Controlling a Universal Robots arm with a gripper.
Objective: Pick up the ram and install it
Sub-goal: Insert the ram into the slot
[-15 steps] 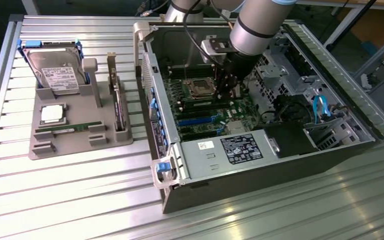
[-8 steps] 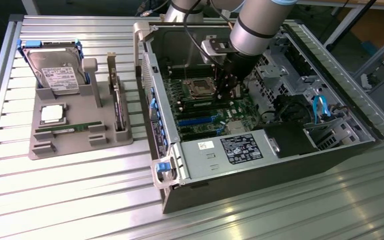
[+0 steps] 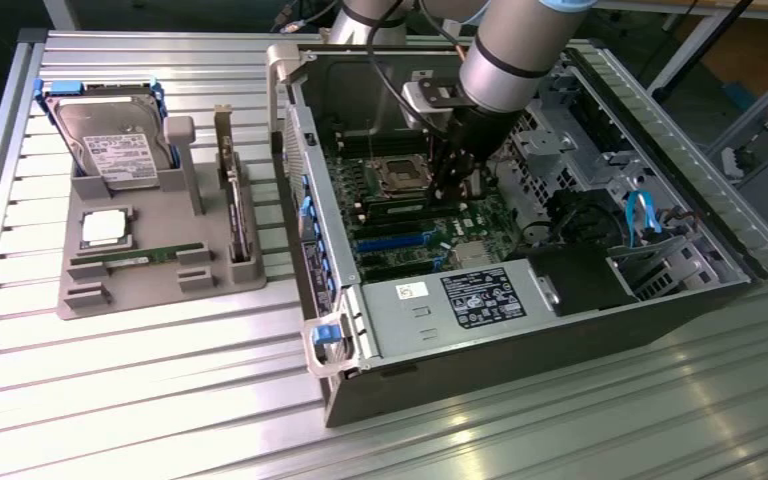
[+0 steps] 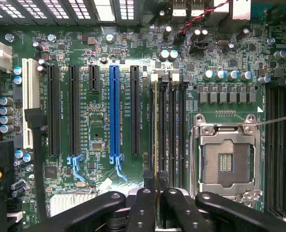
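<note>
The gripper [image 4: 157,194] is inside the case [image 3: 704,290], and its fingers are closed on the ram [image 4: 156,145]. In the wrist view the ram shows edge-on, as one thin pale line. It runs along the slot [image 4: 155,96] that is farthest from the socket [image 4: 225,154], and the fingers take it at about the middle of its top edge. I judge that the ram is light and stiff, but thin and easy to damage. The flat faces near the top edge look like the good place to hold it, away from the contacts at the lower edge. A hold at the middle keeps it level, while a hold near one end would let it tilt in the narrow slot. Its smooth faces could also slip between the pads if it meets resistance. Much is hard to make out. I cannot tell whether the lower edge is already in the slot or hangs just above it, because the wrist view looks straight down on it and in the exterior view the arm covers that place. The chips, the notch and the slot's near end under the fingers are hidden. In the tray [image 3: 91,300] outside the case lies a green stick [image 3: 133,258] that looks like a similar part, but I cannot say this for sure.
</note>
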